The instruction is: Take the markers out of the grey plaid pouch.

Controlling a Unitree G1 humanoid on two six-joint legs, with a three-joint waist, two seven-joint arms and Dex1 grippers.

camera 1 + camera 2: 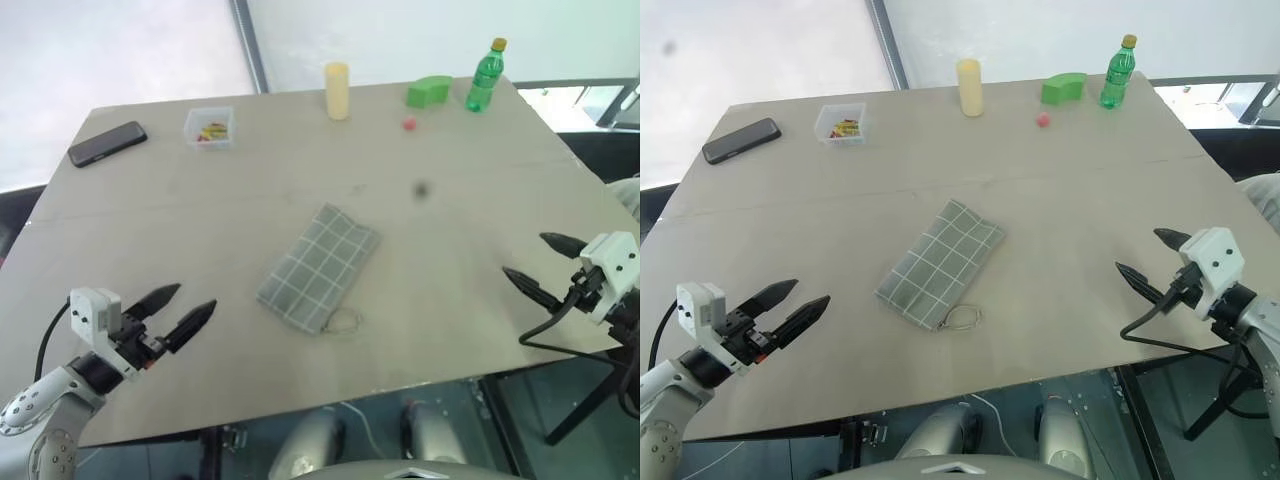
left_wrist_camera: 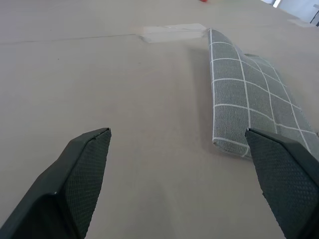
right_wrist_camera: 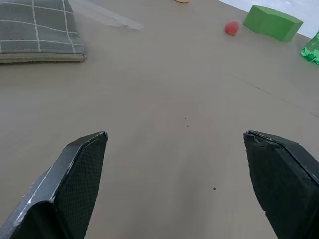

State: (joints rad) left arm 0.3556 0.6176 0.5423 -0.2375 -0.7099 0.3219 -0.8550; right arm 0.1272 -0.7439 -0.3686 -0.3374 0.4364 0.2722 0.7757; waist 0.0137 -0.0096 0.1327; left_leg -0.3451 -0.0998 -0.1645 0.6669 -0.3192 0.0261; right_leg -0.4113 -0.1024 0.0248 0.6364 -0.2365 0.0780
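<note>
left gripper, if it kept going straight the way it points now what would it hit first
Most likely the grey plaid pouch: the open left gripper points across bare table toward its near long side, with nothing between them. Depth is hard to judge.

We see grey plaid pouch (image 1: pixel 318 266): woven cloth, matt | bench (image 1: pixel 200 220): smooth matt board | claw fingers (image 2: pixel 82 169): black, fine dotted texture | green bottle (image 1: pixel 485 76): glossy plastic

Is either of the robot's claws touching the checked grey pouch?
No, the grey plaid pouch lies alone mid-table, with the left gripper and right gripper apart from it.
</note>
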